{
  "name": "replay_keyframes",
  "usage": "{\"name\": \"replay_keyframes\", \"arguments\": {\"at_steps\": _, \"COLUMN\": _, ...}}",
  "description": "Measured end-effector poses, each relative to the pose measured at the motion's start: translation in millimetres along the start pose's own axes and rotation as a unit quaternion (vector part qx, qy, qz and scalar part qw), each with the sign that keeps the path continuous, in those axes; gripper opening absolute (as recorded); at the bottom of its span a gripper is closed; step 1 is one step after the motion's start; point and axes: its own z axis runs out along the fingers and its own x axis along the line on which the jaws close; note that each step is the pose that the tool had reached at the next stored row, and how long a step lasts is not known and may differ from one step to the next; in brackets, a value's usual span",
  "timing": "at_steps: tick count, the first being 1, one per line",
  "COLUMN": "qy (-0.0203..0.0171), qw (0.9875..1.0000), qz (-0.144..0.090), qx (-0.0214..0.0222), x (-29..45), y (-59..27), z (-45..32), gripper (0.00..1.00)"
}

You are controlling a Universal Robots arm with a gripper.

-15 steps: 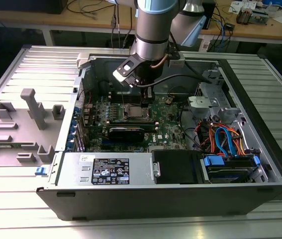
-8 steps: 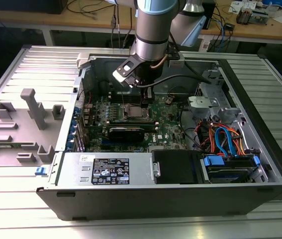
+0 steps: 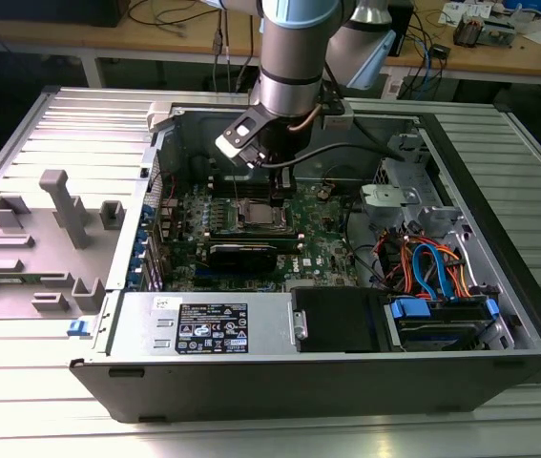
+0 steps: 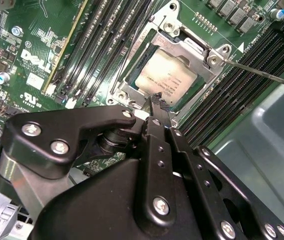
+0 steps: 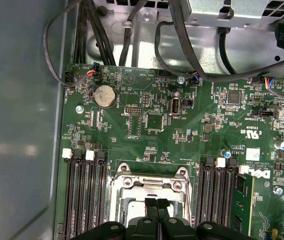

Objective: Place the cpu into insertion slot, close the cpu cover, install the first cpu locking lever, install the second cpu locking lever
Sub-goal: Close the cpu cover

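The cpu (image 4: 166, 77), a small square chip with a dull silver top, lies flat in the insertion slot (image 3: 256, 216) on the green motherboard. The shiny cpu cover (image 4: 205, 51) lies down around it, so the chip shows through its window. A thin metal locking lever (image 4: 262, 74) sticks out free from one socket corner, over the memory slots. My gripper (image 4: 159, 101) hangs just above the socket's edge, its black fingertips (image 5: 152, 206) pressed together with nothing seen between them. In the exterior view the gripper (image 3: 284, 181) sits inside the open computer case, right over the socket.
Long black memory slots (image 5: 84, 192) flank the socket on both sides. A black card (image 3: 241, 253) lies in front of it, a power supply (image 3: 213, 329) at the case front, coloured cables (image 3: 423, 262) towards the exterior view's right. A grey fixture (image 3: 60, 205) stands outside the case.
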Motion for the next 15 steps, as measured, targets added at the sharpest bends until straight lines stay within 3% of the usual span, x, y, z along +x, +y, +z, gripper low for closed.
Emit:
{"name": "replay_keyframes", "arguments": {"at_steps": 5, "qy": -0.0002, "qw": 1.0000, "qz": -0.006, "qx": -0.0001, "x": -0.3, "y": -6.8, "z": 1.3, "gripper": 0.11}}
{"name": "replay_keyframes", "arguments": {"at_steps": 12, "qy": -0.0003, "qw": 0.9999, "qz": -0.010, "qx": -0.0001, "x": 1.9, "y": -35.4, "z": 4.8, "gripper": 0.11}}
{"name": "replay_keyframes", "arguments": {"at_steps": 15, "qy": -0.0003, "qw": 0.9999, "qz": -0.010, "qx": -0.0001, "x": 2.7, "y": -45.0, "z": 12.0, "gripper": 0.11}}
